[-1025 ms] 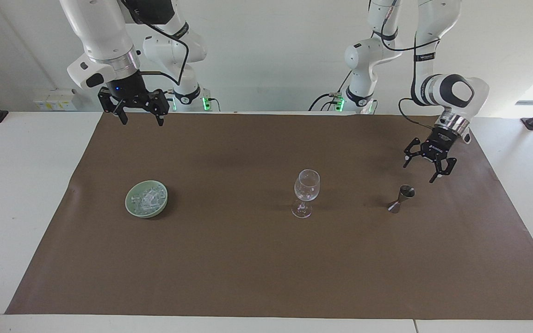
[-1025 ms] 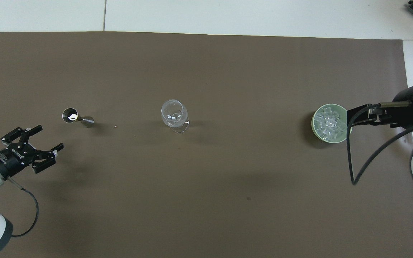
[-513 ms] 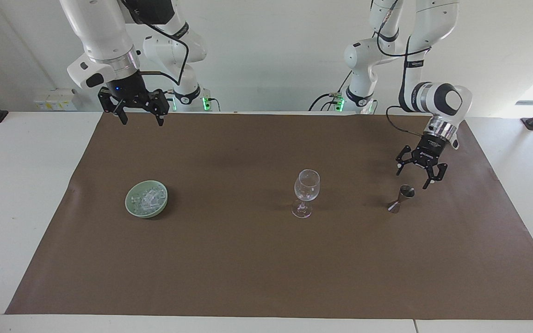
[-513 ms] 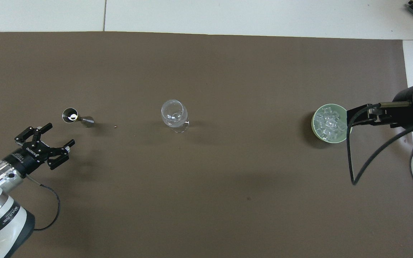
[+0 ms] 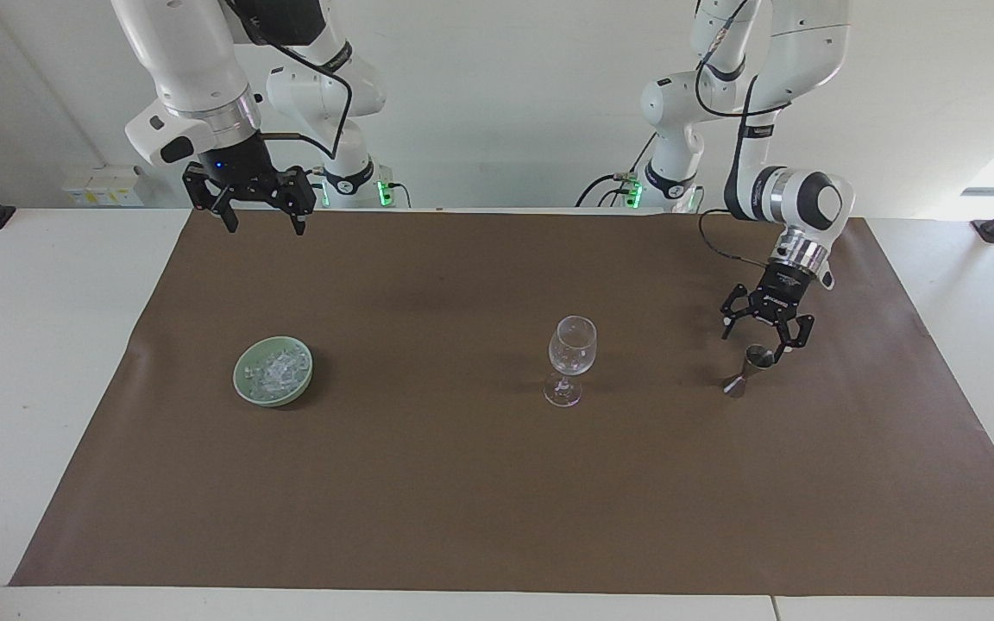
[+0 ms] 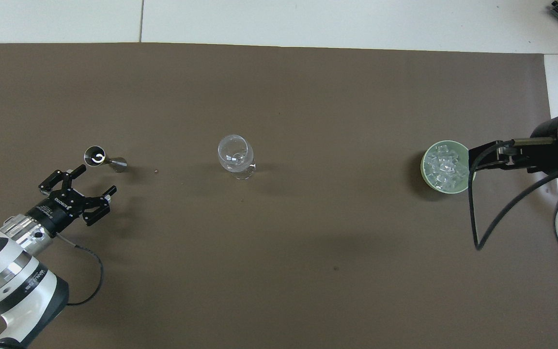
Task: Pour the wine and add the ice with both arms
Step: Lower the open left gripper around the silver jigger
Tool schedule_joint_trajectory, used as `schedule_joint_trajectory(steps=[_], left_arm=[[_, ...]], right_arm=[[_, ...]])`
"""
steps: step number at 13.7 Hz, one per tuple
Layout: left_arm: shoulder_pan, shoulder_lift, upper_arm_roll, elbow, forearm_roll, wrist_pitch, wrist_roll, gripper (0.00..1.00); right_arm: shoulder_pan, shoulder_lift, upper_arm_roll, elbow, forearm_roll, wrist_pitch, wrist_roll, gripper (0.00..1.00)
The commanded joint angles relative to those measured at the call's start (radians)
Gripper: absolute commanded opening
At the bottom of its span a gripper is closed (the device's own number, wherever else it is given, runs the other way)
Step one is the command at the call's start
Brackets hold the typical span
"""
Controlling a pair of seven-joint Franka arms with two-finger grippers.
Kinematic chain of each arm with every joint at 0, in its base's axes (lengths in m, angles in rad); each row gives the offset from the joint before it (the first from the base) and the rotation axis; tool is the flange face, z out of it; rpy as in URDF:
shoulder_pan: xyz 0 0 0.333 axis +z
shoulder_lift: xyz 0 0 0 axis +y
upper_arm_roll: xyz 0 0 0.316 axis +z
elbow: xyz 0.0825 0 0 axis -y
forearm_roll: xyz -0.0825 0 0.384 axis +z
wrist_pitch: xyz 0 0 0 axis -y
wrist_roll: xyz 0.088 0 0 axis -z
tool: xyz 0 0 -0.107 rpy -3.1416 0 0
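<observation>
Left hand closing in on the jigger, right hand waiting over the ice end of the desk

Nearest the robots, the right hand (image 5: pixel 259 216) hangs high with fingers apart and empty, the arm waiting; the left hand (image 5: pixel 765 332), fingers spread and holding nothing, hovers just above and beside the small steel jigger (image 5: pixel 750 369); farther out, the jigger, the wine glass (image 5: pixel 570 360) mid-desk, and the pale green bowl (image 6: pixel 425 173) of ice (image 5: pixel 276 371) at the right arm's end stand roughly in a row on the brown mat (image 5: pixel 462 517); the step in hand looks like grasping the jigger, so the fingers should straddle its narrow waist squarely, come down level, and close gently; a skewed approach could tip it and spill whatever it holds.
</observation>
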Motion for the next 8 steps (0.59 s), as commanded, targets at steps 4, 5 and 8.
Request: schedule_joint_trajectory(steps=[4,5,8], left_arm=[[-0.036,0.055,0.008,0.065,-0.073,0.030,0.039,1.00],[-0.038,0.055,0.008,0.065,-0.077,0.030,0.039,1.00],[-0.038,0.055,0.008,0.065,-0.080,0.030,0.039,1.00]], right_arm=[[-0.005,-0.012,0.003,-0.011,0.001,-0.007,-0.022,1.00],[-0.005,-0.012,0.003,-0.011,0.001,-0.007,-0.022,1.00],[-0.005,-0.012,0.003,-0.011,0.001,-0.007,-0.022,1.00]])
